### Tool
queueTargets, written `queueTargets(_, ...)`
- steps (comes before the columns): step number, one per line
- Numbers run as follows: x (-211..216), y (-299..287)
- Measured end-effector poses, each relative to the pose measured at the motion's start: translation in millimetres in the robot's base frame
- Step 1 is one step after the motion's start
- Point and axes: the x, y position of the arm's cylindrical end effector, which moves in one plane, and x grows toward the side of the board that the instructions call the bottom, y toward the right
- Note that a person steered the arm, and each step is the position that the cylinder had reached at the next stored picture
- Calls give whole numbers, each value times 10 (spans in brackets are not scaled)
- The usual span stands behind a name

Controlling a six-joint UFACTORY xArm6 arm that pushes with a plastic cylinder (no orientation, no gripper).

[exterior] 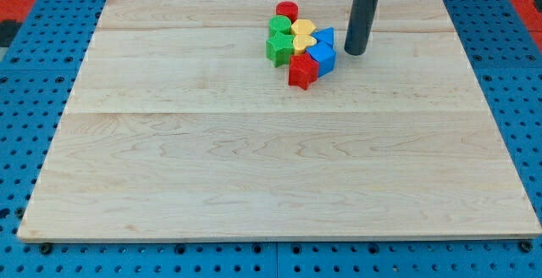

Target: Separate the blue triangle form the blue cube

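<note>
the red star (301, 71) lies nearest, at the cluster's bottom edge on the surface (254, 168). the blue cube (322, 58) touches the blue triangle (325, 36) above it. my tip (355, 52) stands just right of both; there is no hand.

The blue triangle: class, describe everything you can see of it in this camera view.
The blue triangle is a small, glossy, plastic-looking wedge lying flat at the right edge of the cluster, near the board's top. It touches the blue cube below it and the yellow block on its left. My tip stands just right of it, apparently not touching.
</note>
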Motion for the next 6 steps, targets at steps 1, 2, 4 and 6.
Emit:
queueTargets(1, -722, 269)
queueTargets(2, -407, -433)
queueTargets(4, 572, -421)
queueTargets(6, 932, 75)
